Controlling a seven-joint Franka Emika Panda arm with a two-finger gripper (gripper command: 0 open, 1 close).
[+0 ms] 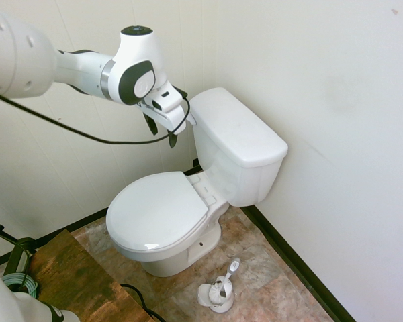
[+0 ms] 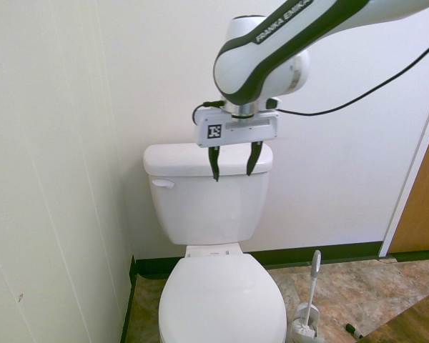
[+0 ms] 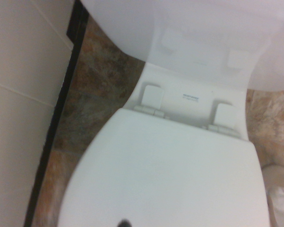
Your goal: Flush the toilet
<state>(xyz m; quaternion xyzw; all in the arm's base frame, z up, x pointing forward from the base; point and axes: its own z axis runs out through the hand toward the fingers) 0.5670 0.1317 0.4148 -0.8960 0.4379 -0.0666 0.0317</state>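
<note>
Toilet [image 1: 188,194] porcelain is filling the middle of both exterior views: one glossy white unit, sitting in the corner of the room with its tank against the wall. Its one oval seat lid [image 1: 156,211] is lying closed, and one boxy tank [image 2: 209,193] with a flat cover is standing behind it. One small white flush lever [image 2: 162,184] is sticking out of the tank's front near the upper left corner in the second exterior view; in the first exterior view it is peeking out just right of the gripper, at the tank's upper left corner.

One gripper [image 2: 234,170] is hanging in front of the upper part of the tank, just right of centre in the second exterior view, with its two dark fingers [image 2: 214,163] pointing down and standing apart, gripping nothing. It is sitting to the right of the lever there, not touching it.

In the wrist view the closed lid [image 3: 165,175] is taking up the lower half, and two seat hinges [image 3: 152,98] are showing side by side above it.

One toilet brush [image 1: 218,288] in its holder is resting on the brown stone-patterned floor [image 1: 269,282], at the lower middle of the first exterior view, near the bowl's base.
</note>
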